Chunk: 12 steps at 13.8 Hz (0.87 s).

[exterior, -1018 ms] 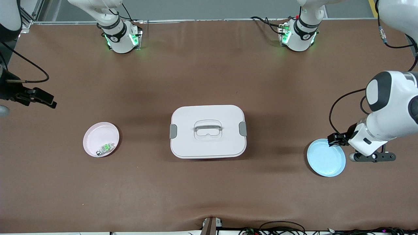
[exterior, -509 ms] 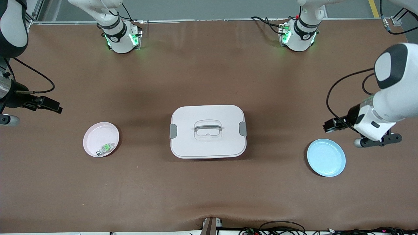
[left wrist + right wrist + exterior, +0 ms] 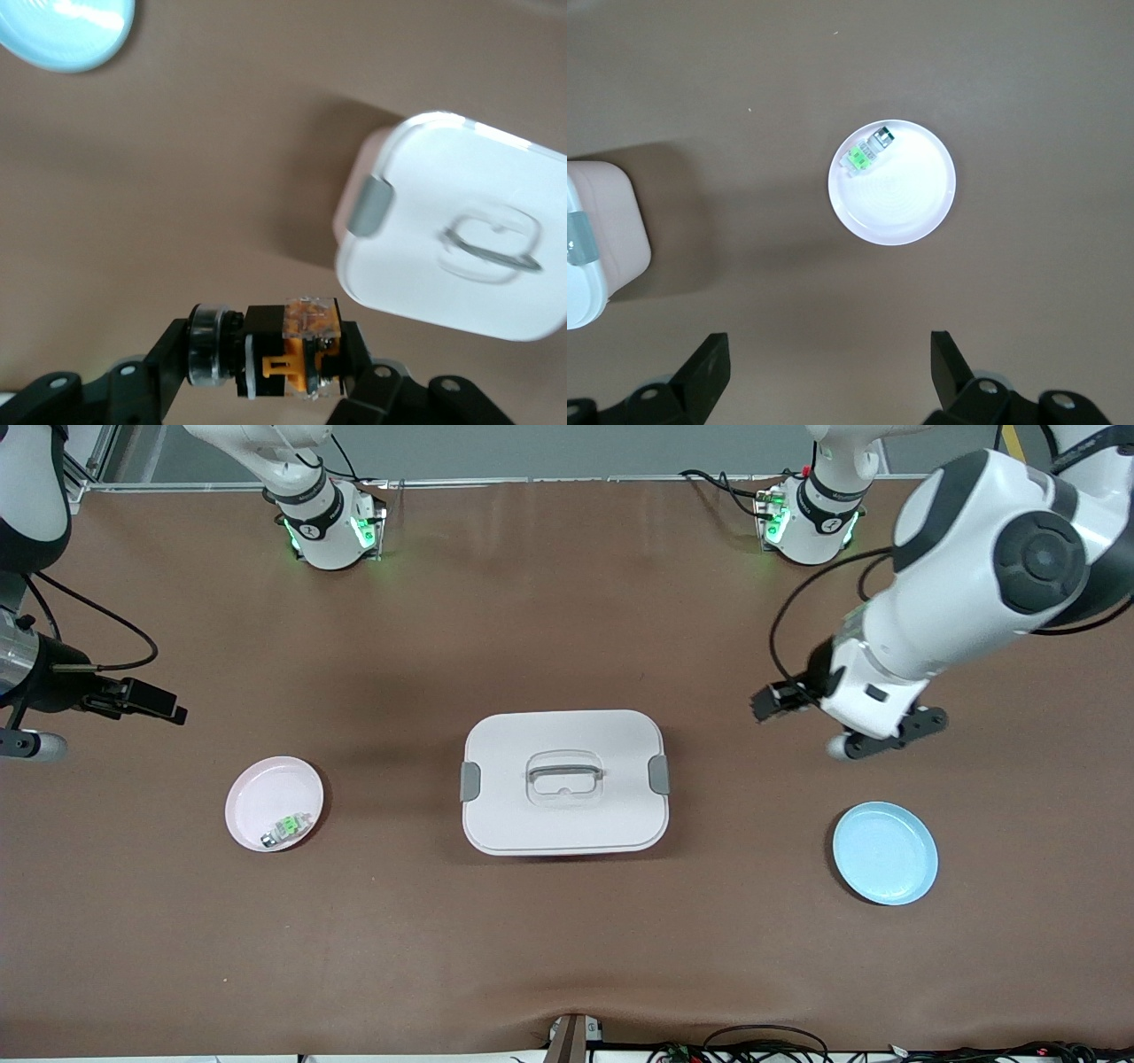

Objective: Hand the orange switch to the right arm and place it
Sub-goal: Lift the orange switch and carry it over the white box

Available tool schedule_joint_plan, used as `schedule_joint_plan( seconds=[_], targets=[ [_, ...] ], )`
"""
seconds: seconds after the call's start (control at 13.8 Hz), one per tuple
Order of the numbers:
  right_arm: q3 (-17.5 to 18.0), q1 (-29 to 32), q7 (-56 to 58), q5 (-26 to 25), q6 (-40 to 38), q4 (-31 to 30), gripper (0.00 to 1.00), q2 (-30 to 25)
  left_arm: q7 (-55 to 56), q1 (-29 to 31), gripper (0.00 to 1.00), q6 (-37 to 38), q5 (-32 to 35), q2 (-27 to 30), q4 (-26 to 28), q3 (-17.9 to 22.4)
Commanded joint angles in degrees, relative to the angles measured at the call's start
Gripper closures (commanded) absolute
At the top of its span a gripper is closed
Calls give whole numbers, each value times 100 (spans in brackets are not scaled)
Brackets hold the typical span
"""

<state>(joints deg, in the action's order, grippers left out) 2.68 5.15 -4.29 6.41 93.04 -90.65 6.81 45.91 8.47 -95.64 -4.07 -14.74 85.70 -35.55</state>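
The orange switch (image 3: 297, 359) sits clamped between the fingers of the left hand (image 3: 288, 363), low in the left wrist frame; in the front frame that hand (image 3: 772, 701) hangs at centre right, over bare tabletop (image 3: 567, 939) beside the white box (image 3: 564, 781); the right hand (image 3: 146, 701), fingers wide and empty, hangs at the frame's left edge above the pink plate (image 3: 266, 790).

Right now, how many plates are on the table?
2. The pink plate lies toward the right arm's end and holds a silver-and-green switch. The blue plate lies toward the left arm's end. None seems hidden.
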Motion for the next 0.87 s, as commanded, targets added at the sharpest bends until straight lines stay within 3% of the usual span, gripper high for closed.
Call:
schedule_joint_plan(
  seconds=[0.0, 0.29, 0.51, 0.8],
  targets=[
    [48, 74, -81, 351, -110, 12, 0, -92, 785, -143, 100, 116, -172, -221, -342, -329],
    [75, 30, -537, 1079, 178, -390, 0, -408, 2383, -915, 100, -365, -682, -854, -808, -329],
    [75, 21, -581, 2018, 1238, -1670, 0, -1127, 3308, -1338, 100, -1113, -848, -1223, -818, -329],
    [110, -277, -756, 3118, 2594, -3254, 0, -1963, 4151, -1646, 100, -1579, -1087, -1496, -818, -329]
  ],
)
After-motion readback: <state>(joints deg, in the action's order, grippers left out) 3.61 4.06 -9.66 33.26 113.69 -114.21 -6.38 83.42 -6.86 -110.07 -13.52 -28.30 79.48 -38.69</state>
